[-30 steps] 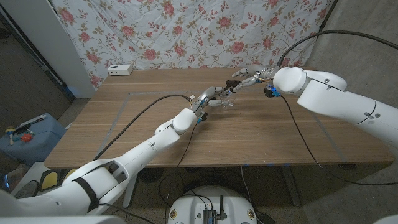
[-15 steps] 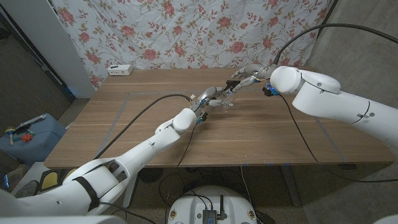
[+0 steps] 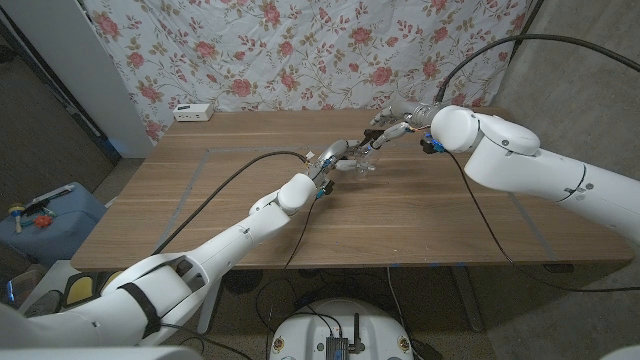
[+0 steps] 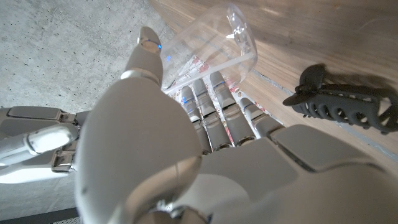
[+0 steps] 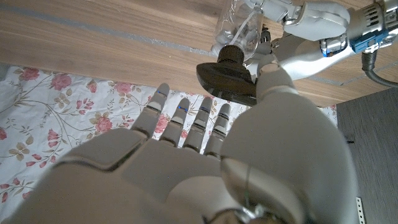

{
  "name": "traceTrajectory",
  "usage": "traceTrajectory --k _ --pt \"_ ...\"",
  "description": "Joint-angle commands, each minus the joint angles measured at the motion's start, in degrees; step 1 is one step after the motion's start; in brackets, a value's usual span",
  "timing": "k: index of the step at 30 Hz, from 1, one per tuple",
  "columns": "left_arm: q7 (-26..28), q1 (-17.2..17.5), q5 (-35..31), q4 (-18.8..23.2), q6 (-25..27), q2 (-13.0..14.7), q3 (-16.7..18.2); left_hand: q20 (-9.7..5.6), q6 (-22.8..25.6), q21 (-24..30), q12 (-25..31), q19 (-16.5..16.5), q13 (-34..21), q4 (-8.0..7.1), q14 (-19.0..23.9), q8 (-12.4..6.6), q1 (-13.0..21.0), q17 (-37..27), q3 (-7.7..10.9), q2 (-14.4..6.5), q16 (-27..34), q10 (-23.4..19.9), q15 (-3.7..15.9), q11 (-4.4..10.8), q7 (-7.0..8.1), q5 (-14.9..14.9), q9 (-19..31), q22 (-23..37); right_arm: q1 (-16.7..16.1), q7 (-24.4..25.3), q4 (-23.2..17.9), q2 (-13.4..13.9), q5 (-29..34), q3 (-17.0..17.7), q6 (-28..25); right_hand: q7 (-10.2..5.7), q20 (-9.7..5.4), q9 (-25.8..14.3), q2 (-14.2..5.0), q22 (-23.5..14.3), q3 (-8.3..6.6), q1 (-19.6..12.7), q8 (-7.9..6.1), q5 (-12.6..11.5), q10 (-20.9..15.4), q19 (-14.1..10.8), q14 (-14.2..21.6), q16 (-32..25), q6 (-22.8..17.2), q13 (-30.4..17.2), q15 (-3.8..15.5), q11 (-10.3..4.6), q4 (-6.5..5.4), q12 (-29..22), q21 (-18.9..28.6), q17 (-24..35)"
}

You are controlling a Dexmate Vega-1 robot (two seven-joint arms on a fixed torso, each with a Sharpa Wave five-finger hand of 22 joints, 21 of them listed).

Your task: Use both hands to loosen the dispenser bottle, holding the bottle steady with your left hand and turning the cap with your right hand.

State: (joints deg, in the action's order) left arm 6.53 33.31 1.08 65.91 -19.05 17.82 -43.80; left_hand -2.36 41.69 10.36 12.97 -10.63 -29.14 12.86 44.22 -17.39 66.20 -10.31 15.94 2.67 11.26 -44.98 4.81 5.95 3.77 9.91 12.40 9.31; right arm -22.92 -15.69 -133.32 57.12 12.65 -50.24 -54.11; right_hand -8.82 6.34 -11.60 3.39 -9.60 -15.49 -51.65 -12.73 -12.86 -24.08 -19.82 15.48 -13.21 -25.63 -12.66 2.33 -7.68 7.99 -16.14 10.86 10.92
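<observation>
A clear dispenser bottle (image 3: 363,160) is held up over the table's far middle, topped by a black pump cap (image 3: 372,134). My left hand (image 3: 338,155) grips the bottle's body; in the left wrist view its fingers (image 4: 208,106) wrap the clear bottle (image 4: 211,46). My right hand (image 3: 397,124) reaches the top from the right. In the right wrist view the black pump cap (image 5: 227,76) sits between the thumb (image 5: 273,78) and the nearest of the spread fingers (image 5: 214,124), below the bottle (image 5: 239,28) and the left hand (image 5: 308,25).
A black hair clip (image 4: 339,106) lies on the wood beside the bottle. A white box (image 3: 194,111) sits at the table's back left edge. A black cable (image 3: 235,168) runs across the table along my left arm. A floral cloth hangs behind.
My right arm's elbow and forearm have swung left, toward the bottle. The right hand stays at the cap, and the left hand and bottle have hardly moved.
</observation>
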Motion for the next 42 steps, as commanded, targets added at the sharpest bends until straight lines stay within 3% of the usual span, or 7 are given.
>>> traceTrajectory --k 1,14,22,42 --pt "-0.56 -0.65 0.33 -1.33 -0.54 -0.53 -0.24 -4.39 6.21 0.11 0.42 -0.41 -0.28 -4.12 0.6 -0.2 -6.85 -0.01 4.64 -7.32 0.07 -2.86 3.89 2.58 0.4 0.39 0.16 0.12 0.36 -3.03 1.64 -1.75 7.12 -2.16 0.84 0.08 -0.85 -0.17 0.26 -0.02 -0.16 -0.32 -0.23 -0.34 -1.13 -0.35 1.08 -0.45 -0.55 -0.12 2.38 0.28 0.53 -0.63 0.26 0.1" --pt "-0.56 -1.28 0.27 -2.62 -1.59 -0.98 -0.38 -4.32 6.13 0.1 0.31 -0.4 -0.27 -4.09 0.58 -0.11 -6.81 -0.05 4.68 -7.35 0.08 -2.81 3.88 2.54 0.47 0.38 0.16 0.12 -2.41 -3.09 4.27 -3.59 9.8 0.11 3.58 0.2 -2.16 -0.29 0.66 0.01 -0.96 -1.23 -1.45 -0.39 -5.49 -1.2 4.29 -0.57 -4.12 -0.36 4.16 -0.26 0.94 -1.97 0.21 0.03" --pt "-0.74 -1.58 0.26 -3.07 -1.94 -1.19 -0.49 -4.33 6.21 0.1 0.28 -0.39 -0.28 -4.07 0.58 -0.11 -6.8 -0.04 4.7 -7.32 0.06 -2.84 3.9 2.51 0.52 0.38 0.17 0.12 -3.73 -3.05 5.45 -4.38 10.5 1.41 4.41 0.23 -2.33 -0.34 0.77 0.02 -1.36 -1.53 -1.93 -0.32 -7.19 -1.69 5.7 -0.58 -5.58 -0.56 4.84 -0.02 0.98 -2.57 0.22 0.04" --pt "-0.54 -0.57 -0.07 -0.68 -1.12 -0.37 -0.41 -4.24 6.3 0.1 0.26 -0.42 -0.34 -4.1 0.41 -0.08 -6.85 -0.09 4.7 -7.37 0.04 -2.97 3.86 2.39 0.43 0.38 0.19 0.12 -5.98 -3.24 5.75 -4.91 12.37 3.04 4.91 -0.5 -2.37 -0.33 0.63 0.02 -2.4 -1.95 -3.18 -0.21 -11.78 -2.02 8.65 -0.49 -9.69 -0.49 6.32 -1.4 0.8 -3.81 0.01 0.04"
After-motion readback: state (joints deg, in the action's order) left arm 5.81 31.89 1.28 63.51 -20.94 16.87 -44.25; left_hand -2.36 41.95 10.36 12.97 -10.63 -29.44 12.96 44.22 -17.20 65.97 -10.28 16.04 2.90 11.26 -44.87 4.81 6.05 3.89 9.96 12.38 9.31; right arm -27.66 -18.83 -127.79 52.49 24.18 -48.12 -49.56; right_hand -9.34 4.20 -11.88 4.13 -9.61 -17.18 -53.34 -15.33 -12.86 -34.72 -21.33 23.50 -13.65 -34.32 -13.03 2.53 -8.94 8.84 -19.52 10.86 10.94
